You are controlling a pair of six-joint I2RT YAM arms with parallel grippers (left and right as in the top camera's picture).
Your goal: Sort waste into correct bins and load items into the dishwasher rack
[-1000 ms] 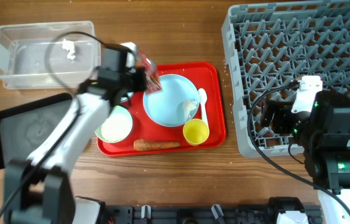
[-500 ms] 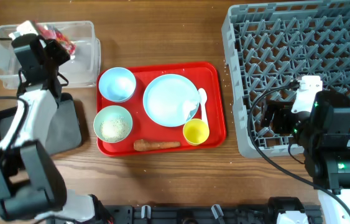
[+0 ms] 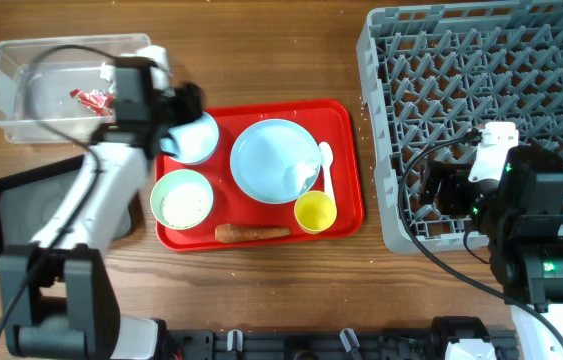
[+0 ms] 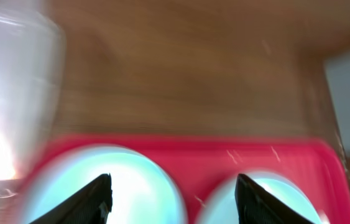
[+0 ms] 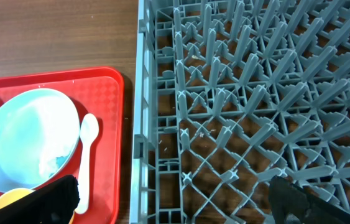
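The red wrapper (image 3: 89, 97) lies in the clear tub (image 3: 21, 100) beside a white paper scrap (image 3: 112, 74). My left gripper (image 3: 187, 110) hovers open and empty over the pale blue bowl (image 3: 199, 142); its blurred wrist view shows that gripper (image 4: 173, 190) above the bowl (image 4: 140, 180) and the plate (image 4: 280, 193). On the red tray (image 3: 346, 120) sit the plate (image 3: 274, 160), spoon (image 3: 326, 165), yellow cup (image 3: 315, 211), mint-green bowl (image 3: 183, 198) holding rice grains, and the carrot piece (image 3: 251, 233). My right gripper (image 5: 175, 202) stands open over the rack's (image 5: 255, 93) left edge.
The black tray (image 3: 16, 215) lies at the front left, partly under my left arm. The grey rack (image 3: 491, 90) fills the right side. Bare wood separates the red tray (image 5: 109, 124) from the rack. The spoon (image 5: 86, 155) lies near the tray's right rim.
My left arm carried the red wrapper from the red tray to the clear tub, let it go there, and swung back over the pale blue bowl. The right arm has not moved.
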